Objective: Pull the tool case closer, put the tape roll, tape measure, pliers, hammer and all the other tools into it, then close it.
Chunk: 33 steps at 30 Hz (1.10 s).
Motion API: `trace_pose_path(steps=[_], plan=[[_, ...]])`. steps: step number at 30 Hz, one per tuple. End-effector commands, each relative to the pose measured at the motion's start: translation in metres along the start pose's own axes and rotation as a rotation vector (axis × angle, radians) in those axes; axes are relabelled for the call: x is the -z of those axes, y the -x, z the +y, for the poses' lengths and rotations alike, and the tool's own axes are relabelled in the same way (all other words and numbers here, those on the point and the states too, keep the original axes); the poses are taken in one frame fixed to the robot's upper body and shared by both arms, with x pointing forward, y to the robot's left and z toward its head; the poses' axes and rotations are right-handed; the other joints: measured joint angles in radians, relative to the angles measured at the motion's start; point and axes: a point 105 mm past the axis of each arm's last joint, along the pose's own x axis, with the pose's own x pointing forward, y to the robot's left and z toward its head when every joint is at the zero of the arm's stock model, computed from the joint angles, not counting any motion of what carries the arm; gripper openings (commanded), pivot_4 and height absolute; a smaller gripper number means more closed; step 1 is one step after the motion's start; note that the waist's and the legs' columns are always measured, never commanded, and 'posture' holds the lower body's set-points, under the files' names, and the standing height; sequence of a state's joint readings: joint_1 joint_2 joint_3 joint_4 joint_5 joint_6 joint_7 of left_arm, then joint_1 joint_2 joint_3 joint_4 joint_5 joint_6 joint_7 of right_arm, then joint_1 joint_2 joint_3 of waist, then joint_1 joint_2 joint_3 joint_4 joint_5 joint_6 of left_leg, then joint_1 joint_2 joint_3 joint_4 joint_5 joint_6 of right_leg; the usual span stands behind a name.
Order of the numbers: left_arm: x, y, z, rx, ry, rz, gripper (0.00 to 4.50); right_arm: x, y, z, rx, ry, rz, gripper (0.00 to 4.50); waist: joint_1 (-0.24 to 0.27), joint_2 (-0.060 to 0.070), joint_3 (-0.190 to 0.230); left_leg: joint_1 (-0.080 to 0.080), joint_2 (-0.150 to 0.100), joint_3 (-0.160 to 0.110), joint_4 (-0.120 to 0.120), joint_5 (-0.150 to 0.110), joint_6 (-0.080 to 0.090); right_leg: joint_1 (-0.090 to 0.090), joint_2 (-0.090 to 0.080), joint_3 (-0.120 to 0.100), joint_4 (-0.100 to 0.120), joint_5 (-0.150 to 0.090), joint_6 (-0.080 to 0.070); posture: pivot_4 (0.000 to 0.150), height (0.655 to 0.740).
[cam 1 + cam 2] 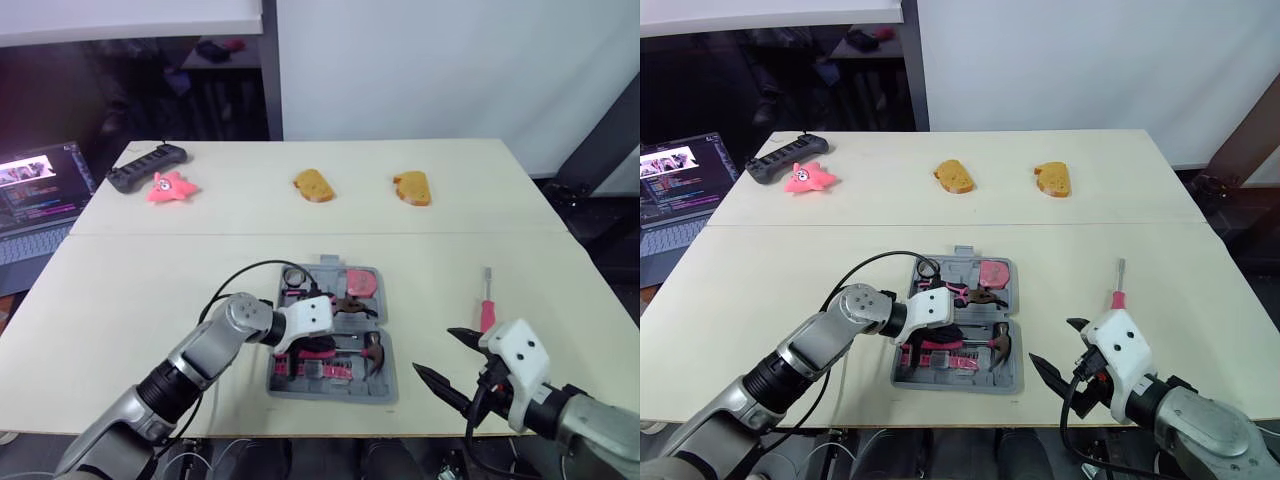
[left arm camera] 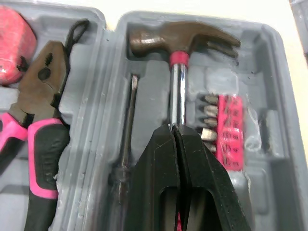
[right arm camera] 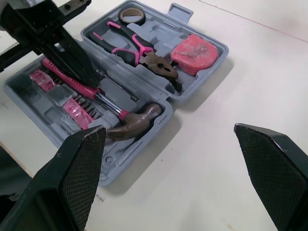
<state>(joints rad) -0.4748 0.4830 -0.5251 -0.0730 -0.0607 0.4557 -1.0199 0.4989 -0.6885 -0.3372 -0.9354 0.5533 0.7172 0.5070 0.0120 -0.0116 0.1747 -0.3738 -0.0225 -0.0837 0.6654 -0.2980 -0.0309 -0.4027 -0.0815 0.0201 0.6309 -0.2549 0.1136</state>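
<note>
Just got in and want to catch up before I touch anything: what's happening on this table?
The robot is packing the open tool case, which already holds the tape roll, pliers, tape measure and hammer. Its left gripper is down in the case, closed above the hammer's handle. The right gripper hovers open beside the case, and a pink-handled screwdriver lies on the table beyond it, not yet packed.

The tool case point(image 2: 269, 72) is matt grey moulded plastic. Under the left hand point(image 2: 174, 127), the hammer point(image 2: 178, 43) has a dull brown metal head and a glossy chromed shaft. Just beside that hand, the pliers point(image 2: 38, 96) are dark matt metal with pink and black rubbery grips. The right hand point(image 3: 168, 129) has black fingers point(image 3: 82, 168) with a cross-hatched grip texture, over the smooth matt worktop point(image 3: 231, 192)
</note>
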Motion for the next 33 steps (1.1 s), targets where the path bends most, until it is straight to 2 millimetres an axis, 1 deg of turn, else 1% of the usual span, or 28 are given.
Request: trace_pose_path(steps=[1,7,12,17,23,29,33], plan=[[-0.017,0.013,0.004,-0.013,-0.020,-0.079,0.07,-0.006,0.001,0.002,0.003,0.024,-0.019,4.50,0.000,0.000,0.000,0.000,0.000,0.000,0.000,0.000,0.000,0.000,0.000,0.000,0.000,0.000,0.000,0.150,0.7400],[-0.006,0.015,-0.011,0.049,0.016,-0.065,0.07,-0.006,0.002,0.001,0.009,0.024,-0.014,4.50,-0.001,0.000,0.000,0.000,0.000,0.000,0.000,0.000,0.000,0.000,0.000,0.000,0.000,0.000,0.000,0.150,0.7400],[0.000,0.009,-0.011,0.035,0.041,-0.064,0.07,-0.005,0.004,0.000,0.014,0.024,-0.009,4.50,0.001,0.000,0.000,0.000,0.000,0.000,0.000,0.000,0.000,0.000,0.000,0.000,0.000,0.000,0.000,0.150,0.7400],[0.012,0.004,-0.015,0.038,0.048,-0.028,0.07,-0.005,0.006,0.000,0.019,0.021,-0.006,4.50,-0.001,0.000,0.000,0.000,0.000,0.000,0.000,0.000,0.000,0.000,0.000,0.000,0.000,0.000,0.000,0.150,0.7400],[0.038,-0.002,-0.016,0.033,0.009,0.080,0.07,-0.004,0.008,0.000,0.021,0.020,0.003,4.50,0.000,0.001,-0.001,0.000,0.000,0.000,0.000,0.000,0.000,0.000,0.000,0.000,0.000,0.000,0.000,0.150,0.7400],[0.053,-0.007,-0.017,0.026,0.008,0.146,0.07,-0.004,0.008,0.001,0.022,0.016,0.004,4.50,0.001,0.002,-0.002,0.002,0.000,0.000,0.000,0.000,0.000,0.002,0.000,0.000,-0.001,0.000,0.000,0.150,0.7400],[0.067,-0.009,-0.024,0.046,0.088,0.189,0.07,-0.004,0.009,0.001,0.024,0.013,0.004,4.50,0.001,0.004,-0.006,0.003,0.000,0.000,0.000,0.000,0.000,0.004,0.000,0.000,-0.001,-0.001,-0.002,0.150,0.7400]])
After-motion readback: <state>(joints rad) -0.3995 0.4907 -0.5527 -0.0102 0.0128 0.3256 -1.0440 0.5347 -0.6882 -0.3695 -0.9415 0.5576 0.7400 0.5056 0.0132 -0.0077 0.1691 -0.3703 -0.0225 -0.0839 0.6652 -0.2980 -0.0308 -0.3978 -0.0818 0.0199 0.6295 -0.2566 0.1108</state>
